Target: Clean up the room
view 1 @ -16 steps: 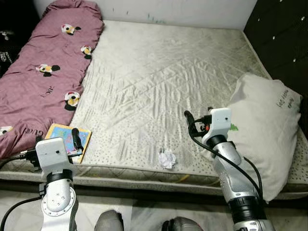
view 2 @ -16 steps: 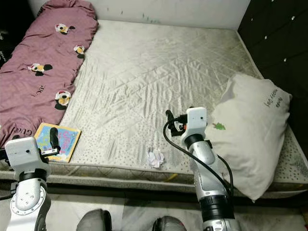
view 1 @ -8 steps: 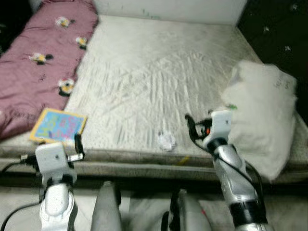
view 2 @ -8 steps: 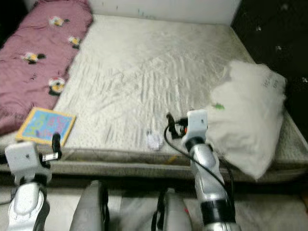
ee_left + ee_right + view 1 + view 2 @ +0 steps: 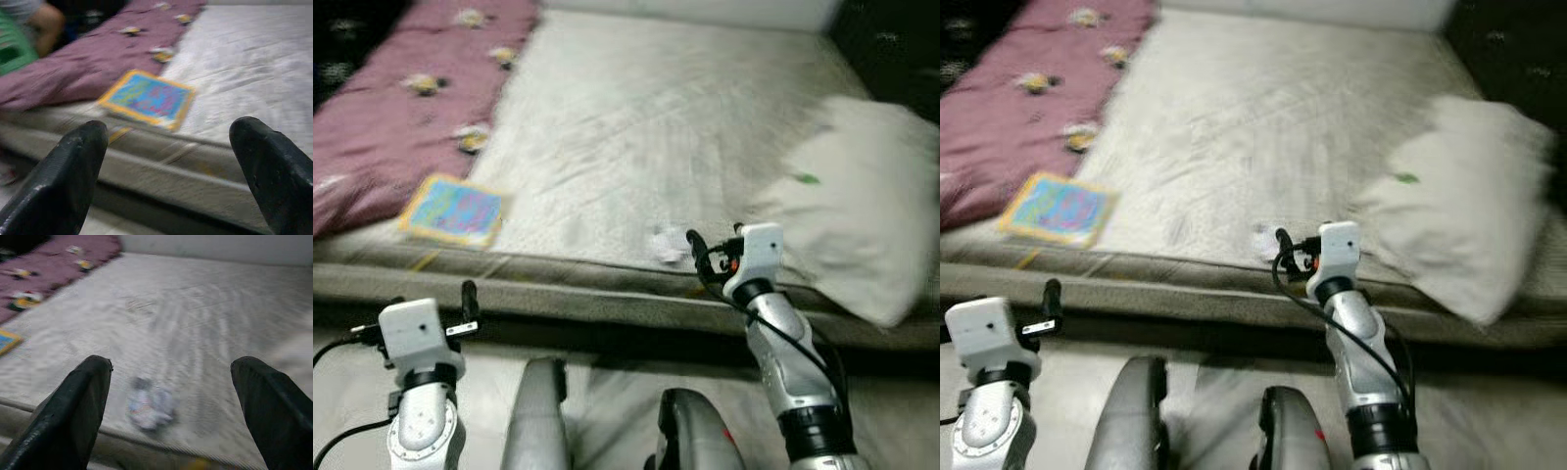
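Bed (image 5: 636, 117): a pale quilted mattress spanning the scene from left to right, its near edge running just beyond both arms; the head views are blurred.
Blanket (image 5: 401, 108): a dusty-pink cover with small cartoon prints, lying along the left side of the bed from far to near.
Pillow (image 5: 852, 196): white, with a small green mark, resting at the right side of the bed and reaching toward its near edge.
Robot legs (image 5: 536, 421): two grey rounded shapes at the near edge of the head views, on the floor between the arms.
Right arm: raised in front of the bed's near edge, right of centre.
Left arm: lower and nearer, at the left, in front of the bed's side.
Book (image 5: 149, 98): a flat picture book with a yellow border and blue cover, lying on the mattress near its near-left edge, just beside the blanket.
Right tool (image 5: 171, 406): fingers spread wide and holding nothing, aimed at the paper wad from just off the bed's near edge.
Left tool (image 5: 171, 166): fingers spread wide, holding nothing, pointing toward the book, well apart from it.
Paper wad (image 5: 149, 406): a small crumpled white scrap on the mattress close to the near edge, just left of the right tool and near the pillow.
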`<state>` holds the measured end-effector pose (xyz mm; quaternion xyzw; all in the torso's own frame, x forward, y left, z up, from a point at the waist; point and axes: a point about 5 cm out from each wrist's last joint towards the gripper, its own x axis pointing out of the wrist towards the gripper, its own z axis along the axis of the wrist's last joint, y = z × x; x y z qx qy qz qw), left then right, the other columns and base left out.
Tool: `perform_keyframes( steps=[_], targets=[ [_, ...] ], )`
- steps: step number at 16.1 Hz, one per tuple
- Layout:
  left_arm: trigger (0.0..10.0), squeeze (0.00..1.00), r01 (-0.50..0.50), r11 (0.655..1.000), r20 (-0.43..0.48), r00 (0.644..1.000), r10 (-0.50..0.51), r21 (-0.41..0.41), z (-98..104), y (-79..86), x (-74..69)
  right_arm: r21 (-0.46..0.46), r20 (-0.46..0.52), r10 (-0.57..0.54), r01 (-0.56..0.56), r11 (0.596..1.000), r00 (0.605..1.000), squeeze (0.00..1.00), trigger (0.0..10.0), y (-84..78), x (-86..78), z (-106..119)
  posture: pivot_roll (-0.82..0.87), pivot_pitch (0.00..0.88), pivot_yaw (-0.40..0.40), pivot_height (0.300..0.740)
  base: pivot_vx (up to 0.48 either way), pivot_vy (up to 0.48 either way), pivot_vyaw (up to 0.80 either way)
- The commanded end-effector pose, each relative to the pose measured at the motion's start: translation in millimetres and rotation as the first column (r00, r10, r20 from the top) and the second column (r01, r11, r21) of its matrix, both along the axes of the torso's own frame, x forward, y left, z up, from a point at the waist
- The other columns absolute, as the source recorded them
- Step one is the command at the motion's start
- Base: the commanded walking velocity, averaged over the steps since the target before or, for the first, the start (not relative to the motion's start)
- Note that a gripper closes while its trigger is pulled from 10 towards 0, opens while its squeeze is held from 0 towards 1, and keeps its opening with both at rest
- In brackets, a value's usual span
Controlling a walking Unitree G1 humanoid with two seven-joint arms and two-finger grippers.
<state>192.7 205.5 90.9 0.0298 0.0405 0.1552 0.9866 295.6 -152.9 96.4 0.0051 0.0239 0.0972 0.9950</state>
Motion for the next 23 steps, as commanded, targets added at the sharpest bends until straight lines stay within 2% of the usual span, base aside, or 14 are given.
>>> perform_keyframes(
  steps=[1,13,18,21,23],
  targets=[
    [10.0,0.0,0.04,0.999,0.04,0.998,-0.039,-0.009,7.1,-4.9,2.3,-0.004,0.001,-0.004,0.004,1.0,1.0,0.0,10.0,-3.7,-0.2,1.0,0.05,0.089,-0.059,0.621,0.0,0.0,0.0],
    [10.0,0.0,0.053,0.998,0.048,0.997,-0.052,-0.018,9.6,-4.9,5.7,-0.009,-0.002,0.002,-0.002,1.0,1.0,0.0,10.0,-0.9,3.6,1.9,0.04,0.119,-0.063,0.621,0.39,0.0,0.0],
    [10.0,0.0,-0.027,1.0,-0.003,1.0,0.027,-0.014,6.7,-1.7,8.0,-0.014,-0.005,0.019,-0.019,1.0,1.0,0.0,10.0,1.2,6.2,2.0,0.06,0.129,-0.08,0.621,0.071,0.0,0.0],
    [10.0,0.0,-0.095,0.995,-0.066,0.993,0.095,0.003,1.9,6.6,-7.4,-0.036,-0.078,0.112,-0.115,0.993,0.991,0.0,10.0,11.7,7.9,-7.3,0.09,0.138,-0.107,0.621,0.0,0.0,0.0],
    [10.0,0.0,-0.119,0.993,-0.079,0.99,0.12,0.02,3.2,11.4,-19.4,-0.053,-0.212,0.237,-0.253,0.966,0.948,0.0,10.0,27.2,8.5,-21.9,0.1,0.175,-0.121,0.621,0.0,0.0,0.0]
  ],
)
